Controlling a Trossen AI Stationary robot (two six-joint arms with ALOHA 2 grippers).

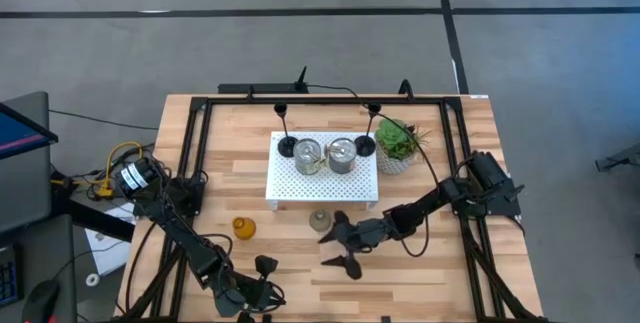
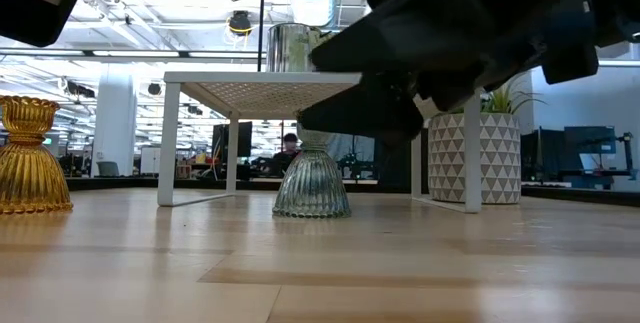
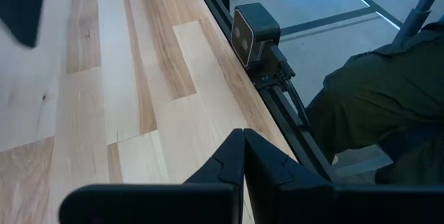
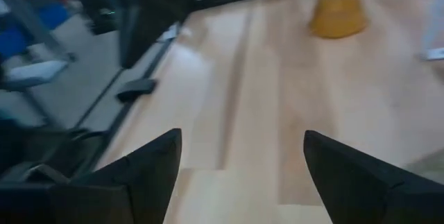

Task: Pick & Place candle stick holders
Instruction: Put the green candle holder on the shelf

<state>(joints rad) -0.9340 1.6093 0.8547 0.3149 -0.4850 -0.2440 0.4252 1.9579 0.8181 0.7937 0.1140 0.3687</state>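
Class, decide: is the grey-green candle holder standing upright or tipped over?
Upright. The grey-green candle holder stands on its wide flared base in the low view, flat on the table.

Bystanders on the wooden table

A white perforated tray [image 1: 322, 189] stands just beyond the right jaws, a green potted plant [image 1: 396, 144] touching its far right corner; a small camera [image 3: 253, 32] sits past the left jaws.

We count four candle stick holders: two black [image 1: 287, 146] [image 1: 366, 143], one amber [image 1: 244, 227], one grey-green [image 1: 320, 220]. One white tray [image 1: 322, 185]. One potted plant [image 1: 397, 144]. Two grippers [image 1: 262, 281] [image 1: 338, 248].
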